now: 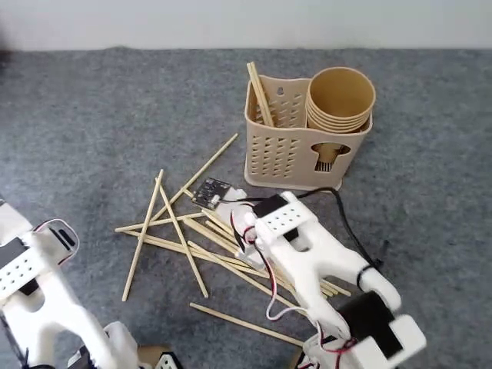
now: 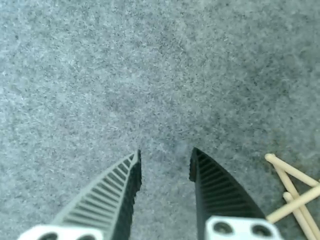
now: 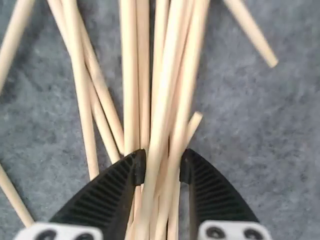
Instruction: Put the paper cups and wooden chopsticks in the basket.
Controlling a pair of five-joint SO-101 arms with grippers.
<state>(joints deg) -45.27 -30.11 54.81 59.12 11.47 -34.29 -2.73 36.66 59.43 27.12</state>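
Note:
A beige perforated basket (image 1: 286, 157) stands at the back with a stack of paper cups (image 1: 340, 98) in one side and a few wooden chopsticks (image 1: 259, 94) leaning in the other. Many loose chopsticks (image 1: 178, 234) lie scattered on the grey carpet in front of it. My right gripper (image 3: 161, 165) is down on this pile, part open around a bundle of chopsticks (image 3: 165, 100) that runs between its fingers. The right arm (image 1: 296, 231) covers the pile's right part. My left gripper (image 2: 165, 165) hangs open over bare carpet, with chopstick ends (image 2: 292, 192) off to one side.
The left arm (image 1: 31, 280) sits at the front left corner. One single chopstick (image 1: 246, 324) lies apart near the front edge. A black cable (image 1: 350, 227) runs from the right arm past the basket. Bare carpet spreads left of and behind the pile.

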